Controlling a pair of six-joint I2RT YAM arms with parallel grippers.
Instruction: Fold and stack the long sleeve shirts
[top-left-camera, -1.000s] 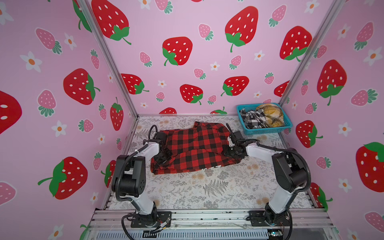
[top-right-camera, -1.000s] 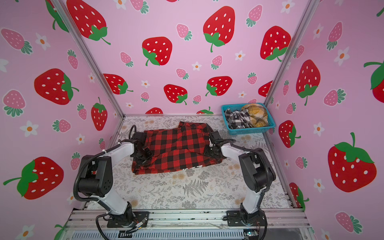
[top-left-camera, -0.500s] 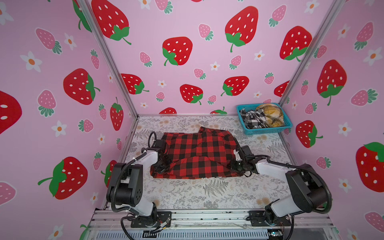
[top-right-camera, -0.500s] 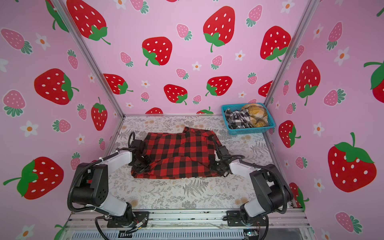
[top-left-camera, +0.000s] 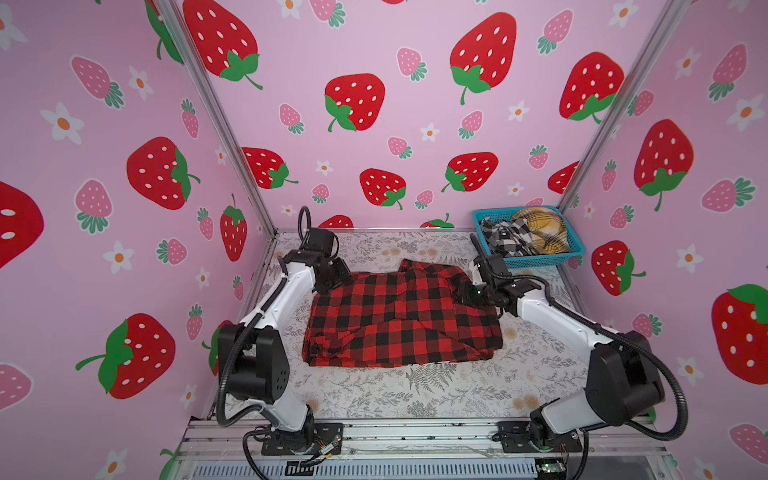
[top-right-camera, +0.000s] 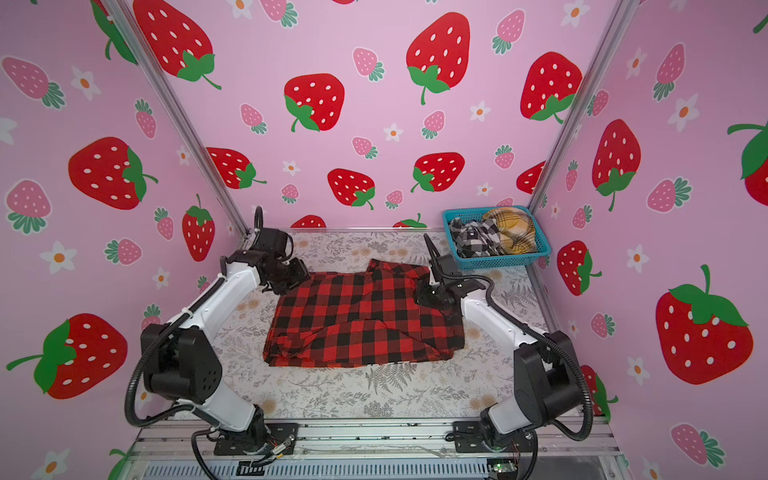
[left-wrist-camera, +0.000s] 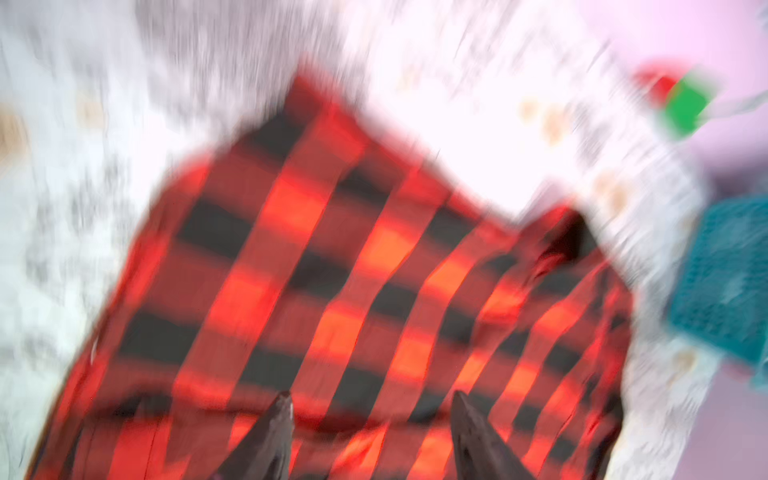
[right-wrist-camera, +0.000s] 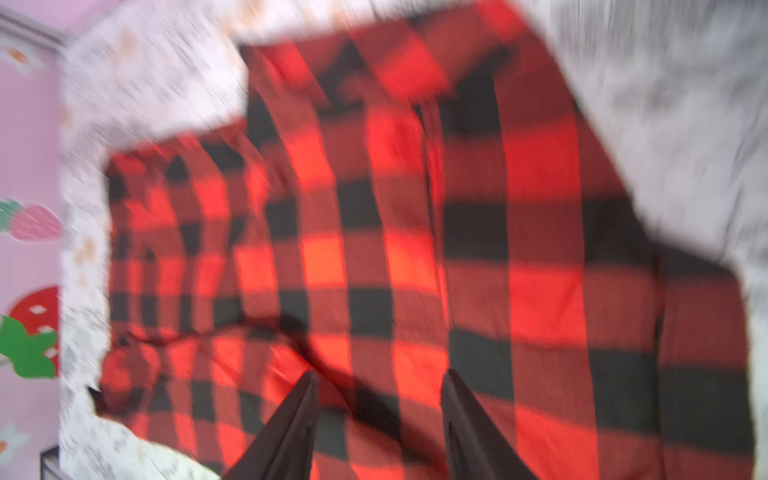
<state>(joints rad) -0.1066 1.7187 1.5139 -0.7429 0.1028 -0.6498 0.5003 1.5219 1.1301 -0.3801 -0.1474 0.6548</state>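
Red-and-black shirt (top-left-camera: 399, 320): partly folded, flat at mid-table (top-left-camera: 415, 395).
Left gripper (left-wrist-camera: 371, 399): I see it spread over the shirt, pinching nothing.
Right gripper (right-wrist-camera: 380, 374): spread likewise.
Remaining: I judge more folds are due; black-and-white shirt (top-left-camera: 503, 239) and mustard shirt (top-left-camera: 540, 232) lie crumpled in the blue basket (top-left-camera: 536, 262).
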